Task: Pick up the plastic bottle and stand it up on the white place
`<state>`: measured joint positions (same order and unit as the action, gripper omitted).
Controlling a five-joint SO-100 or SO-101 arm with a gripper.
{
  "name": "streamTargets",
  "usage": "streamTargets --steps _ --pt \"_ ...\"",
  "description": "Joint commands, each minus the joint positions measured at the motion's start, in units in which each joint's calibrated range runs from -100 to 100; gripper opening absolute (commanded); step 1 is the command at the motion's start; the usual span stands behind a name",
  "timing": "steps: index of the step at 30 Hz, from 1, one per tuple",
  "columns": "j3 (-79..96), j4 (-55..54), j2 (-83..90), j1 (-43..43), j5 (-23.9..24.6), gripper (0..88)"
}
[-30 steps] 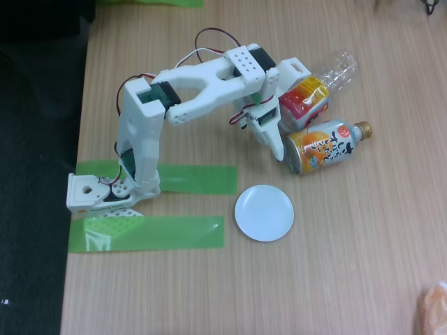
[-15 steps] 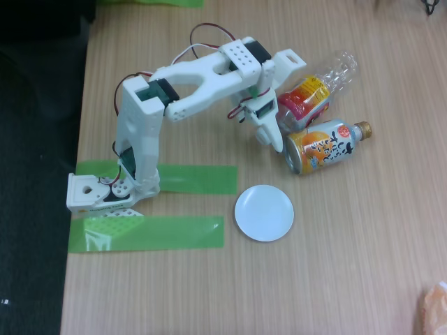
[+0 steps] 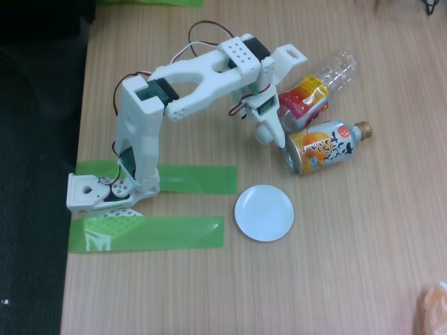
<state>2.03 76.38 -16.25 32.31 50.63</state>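
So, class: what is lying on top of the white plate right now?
Nothing rests on the white plate; its whole face shows bare. The plastic bottle lies on the table beside the orange can.
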Motion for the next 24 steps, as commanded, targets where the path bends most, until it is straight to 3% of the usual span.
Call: streamTargets --steps 1,24 --pt "-2.9 -0.3 0.0 0.0 -0.3 47.3" --pt "-1.2 -3.8 -0.3 -1.6 -0.3 47.3"
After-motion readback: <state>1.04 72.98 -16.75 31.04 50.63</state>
